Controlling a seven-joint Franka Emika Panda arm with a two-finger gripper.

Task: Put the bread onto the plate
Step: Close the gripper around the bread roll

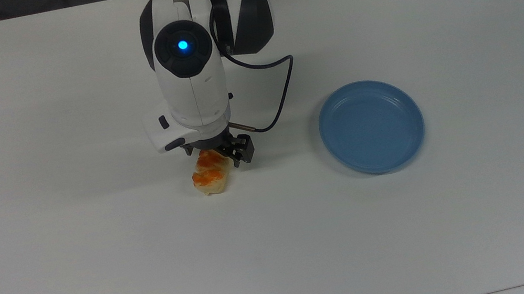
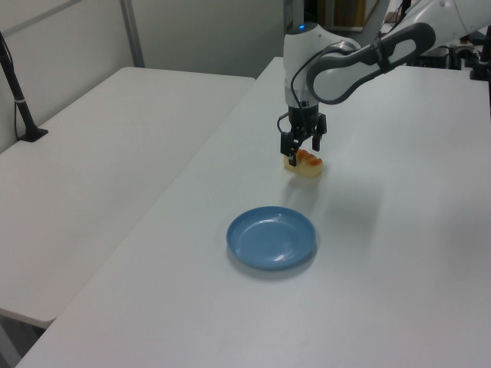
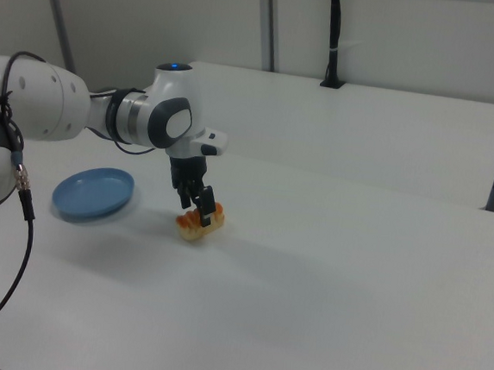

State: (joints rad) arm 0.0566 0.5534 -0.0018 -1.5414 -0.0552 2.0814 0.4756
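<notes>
The bread (image 1: 209, 177) lies on the white table, a pale-yellow loaf with orange glazed bumps, and its far end is covered by the arm's hand in the top view. My gripper (image 1: 216, 155) is lowered over that end and stands open, with one finger on each side of the loaf. The left view shows the gripper (image 2: 301, 151) down at the bread (image 2: 309, 162), and the right view shows the gripper (image 3: 197, 205) just above the bread (image 3: 199, 222). The blue plate (image 1: 371, 126) sits bare to the top view's right of the bread, apart from it.
The arm's black cable (image 1: 279, 91) loops above the table between the hand and the plate. A second white table (image 2: 100, 153) adjoins at the left view's left, with a black clamp post (image 2: 19, 100) on it. Open tabletop lies around bread and plate.
</notes>
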